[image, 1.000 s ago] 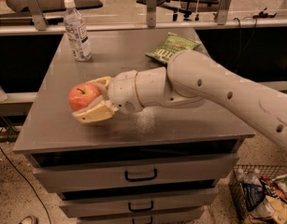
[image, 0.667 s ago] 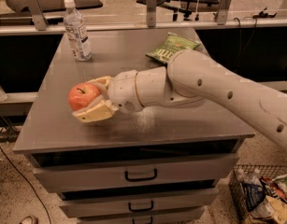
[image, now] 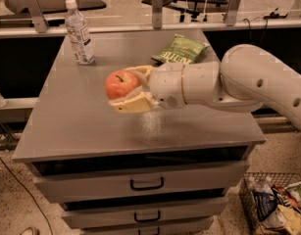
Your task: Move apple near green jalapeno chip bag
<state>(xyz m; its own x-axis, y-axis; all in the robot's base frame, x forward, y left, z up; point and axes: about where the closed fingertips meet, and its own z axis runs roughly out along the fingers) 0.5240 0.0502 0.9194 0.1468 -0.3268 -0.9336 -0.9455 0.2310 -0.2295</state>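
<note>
Orange-red apple [image: 121,83], one, stem up, clamped in gripper [image: 129,88] above table [image: 66,126]. One chip bag [image: 182,50] lies flat, slanting far-right. One bottle [image: 79,32].

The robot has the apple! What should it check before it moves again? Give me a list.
1. The apple is held between the fingers of the gripper, over the middle of the table: ok.
2. The apple is lifted off the table: ok, it seems.
3. The green jalapeno chip bag is in view, lying flat farther back: ok.
4. The way to the bag is free, with the water bottle well aside: ok.
5. The apple is near the bag: not ok, a gap remains.
</note>
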